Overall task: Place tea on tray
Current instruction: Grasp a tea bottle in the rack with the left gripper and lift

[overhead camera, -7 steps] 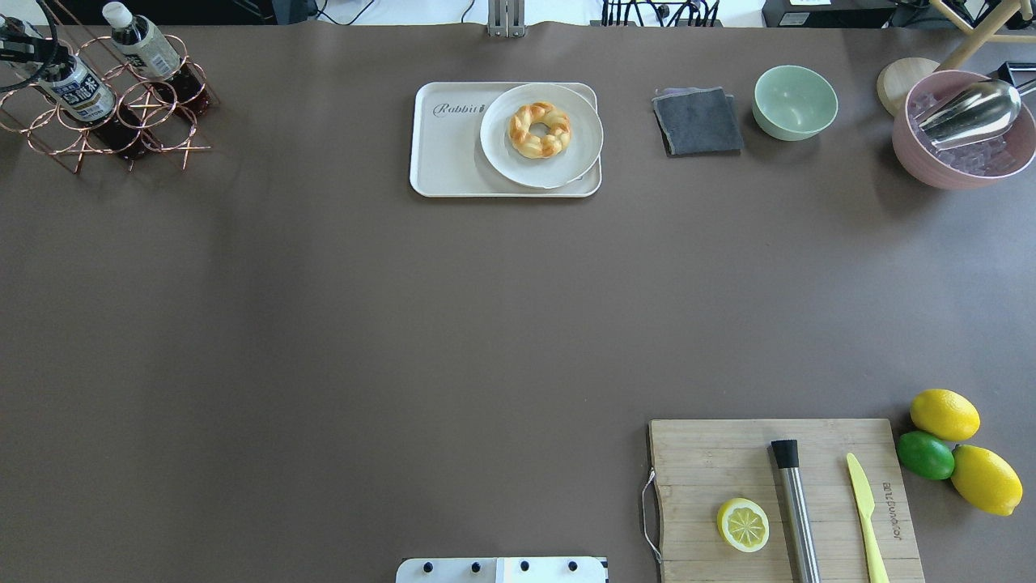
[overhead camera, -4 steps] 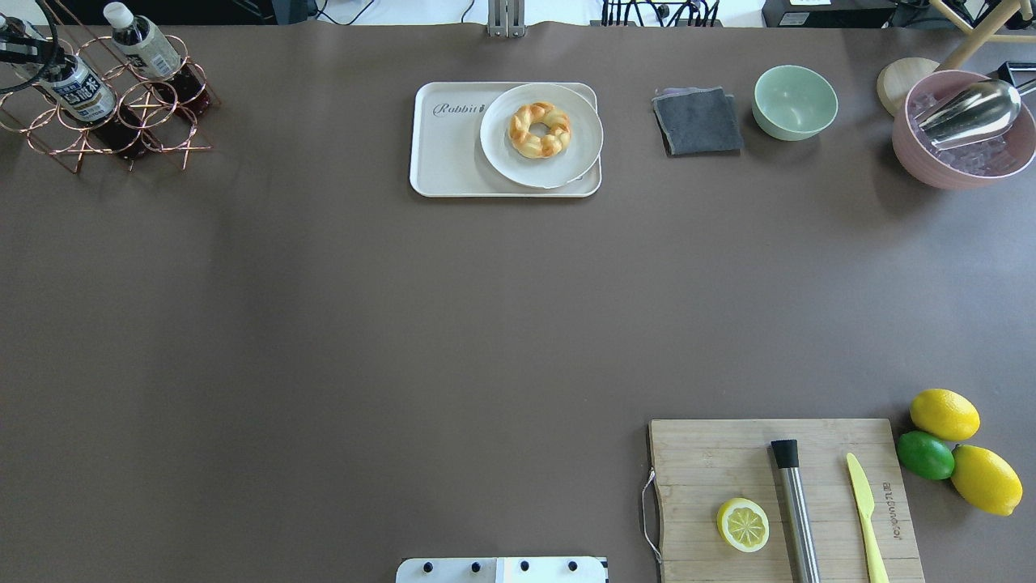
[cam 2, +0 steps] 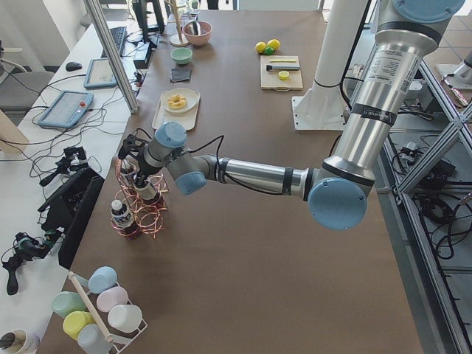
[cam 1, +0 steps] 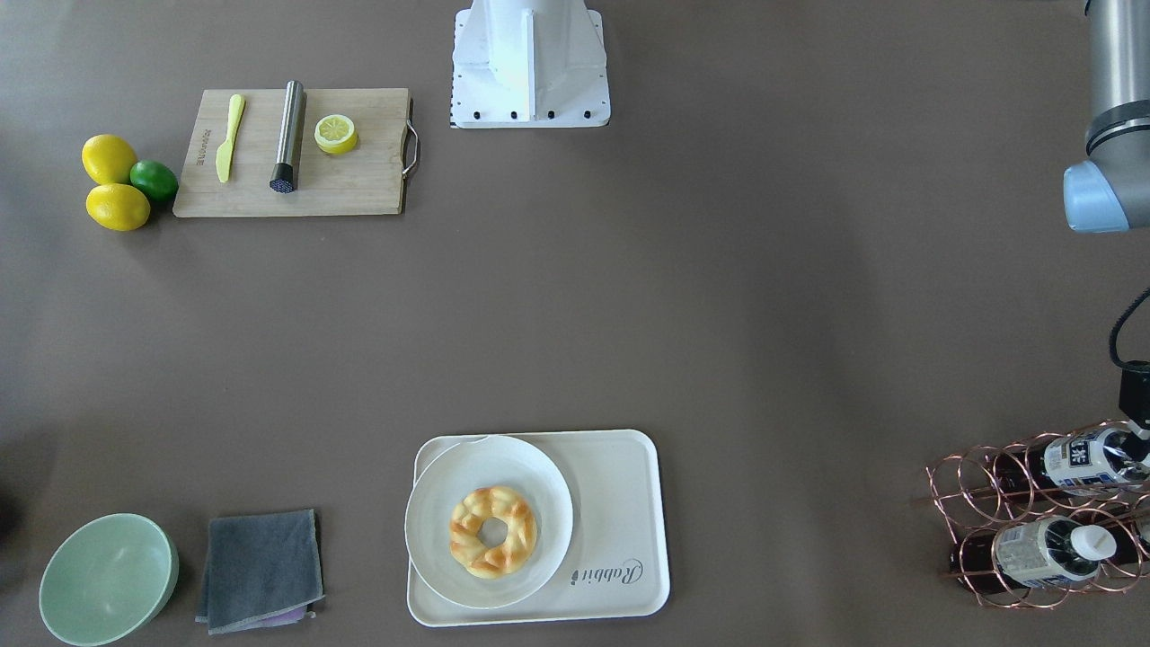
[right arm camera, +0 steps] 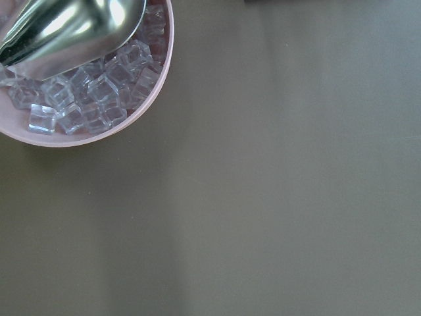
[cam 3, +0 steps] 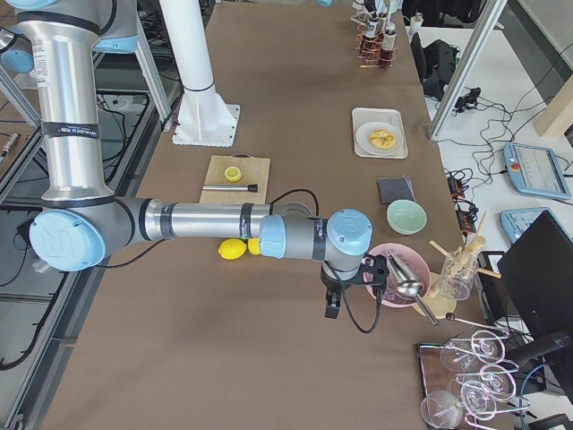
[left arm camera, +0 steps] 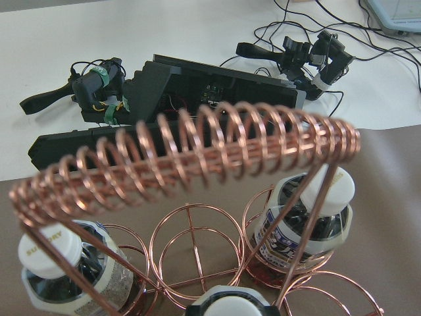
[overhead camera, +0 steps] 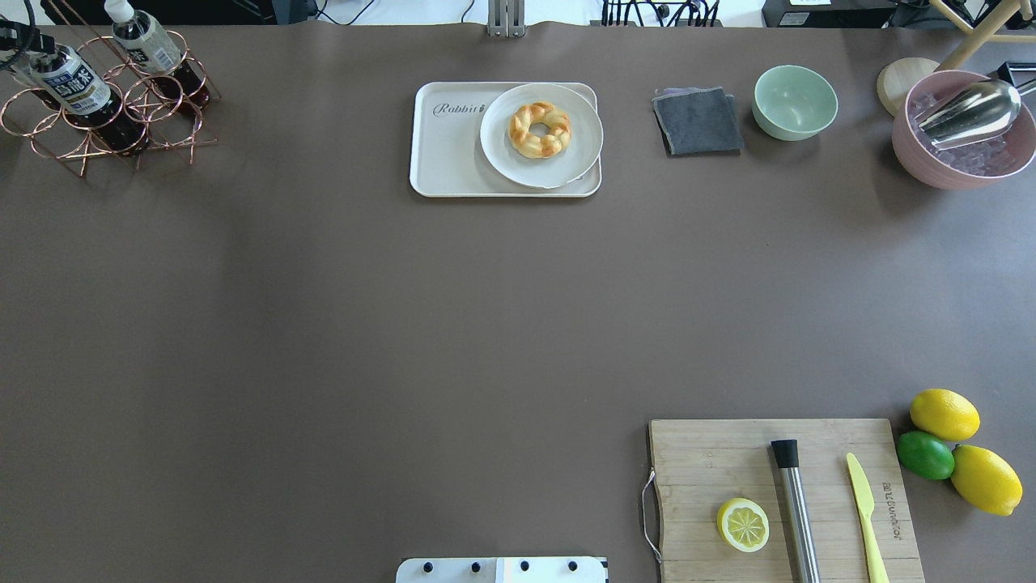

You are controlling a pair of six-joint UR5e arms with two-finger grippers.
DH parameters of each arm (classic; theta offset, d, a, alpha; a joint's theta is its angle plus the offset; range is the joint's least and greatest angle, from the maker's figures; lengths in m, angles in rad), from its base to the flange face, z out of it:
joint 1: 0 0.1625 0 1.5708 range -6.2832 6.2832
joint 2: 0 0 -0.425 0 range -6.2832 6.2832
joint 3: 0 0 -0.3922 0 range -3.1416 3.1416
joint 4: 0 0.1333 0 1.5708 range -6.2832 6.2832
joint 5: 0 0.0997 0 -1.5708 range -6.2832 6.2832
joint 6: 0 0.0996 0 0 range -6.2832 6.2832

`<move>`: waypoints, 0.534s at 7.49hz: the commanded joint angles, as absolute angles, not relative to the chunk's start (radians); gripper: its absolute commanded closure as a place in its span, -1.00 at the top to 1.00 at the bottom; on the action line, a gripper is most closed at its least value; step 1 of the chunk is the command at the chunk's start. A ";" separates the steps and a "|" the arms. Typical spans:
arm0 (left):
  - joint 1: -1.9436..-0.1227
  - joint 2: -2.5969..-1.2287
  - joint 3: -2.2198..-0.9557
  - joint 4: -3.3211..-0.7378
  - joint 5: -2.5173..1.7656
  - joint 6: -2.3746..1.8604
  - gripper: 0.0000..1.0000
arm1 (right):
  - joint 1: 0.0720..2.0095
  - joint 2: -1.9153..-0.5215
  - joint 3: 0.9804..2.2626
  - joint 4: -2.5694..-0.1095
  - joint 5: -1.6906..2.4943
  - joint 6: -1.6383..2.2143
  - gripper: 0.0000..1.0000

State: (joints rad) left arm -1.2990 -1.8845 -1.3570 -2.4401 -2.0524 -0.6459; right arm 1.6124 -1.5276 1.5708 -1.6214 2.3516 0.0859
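Observation:
Tea bottles lie in a copper wire rack [overhead camera: 105, 138] at the table's far left corner. My left gripper [overhead camera: 23, 48] is at the cap end of one tea bottle [overhead camera: 73, 85] and appears shut on it; its fingers are mostly cut off at the view's edge. The same bottle shows in the front-facing view [cam 1: 1087, 458]. A second bottle [overhead camera: 150, 48] lies beside it. The cream tray [overhead camera: 445, 154] marked "Rabbit" sits at the far middle, well right of the rack. My right gripper [cam 3: 331, 300] hangs over bare table next to the pink bowl; I cannot tell whether it is open.
A round white plate [overhead camera: 502, 158] with a braided bread ring [overhead camera: 539, 129] covers the tray's right part. Right of it are a grey cloth [overhead camera: 698, 121], a green bowl [overhead camera: 795, 101] and a pink bowl of ice [overhead camera: 914, 162]. A cutting board [overhead camera: 704, 470] lies near right.
The left gripper and its bottle have moved up slightly. The wire rack and the other bottle have shifted only slightly.

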 commanded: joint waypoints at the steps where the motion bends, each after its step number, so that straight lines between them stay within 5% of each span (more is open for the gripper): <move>1: -1.342 -1.882 -1.387 -2.410 -2.120 -0.646 -1.00 | 1.614 -1.535 1.571 -1.621 2.353 0.086 1.00; 4: -1.353 -1.871 -1.488 -2.306 -2.121 -0.646 -1.00 | 1.621 -1.555 1.580 -1.621 2.358 0.084 1.00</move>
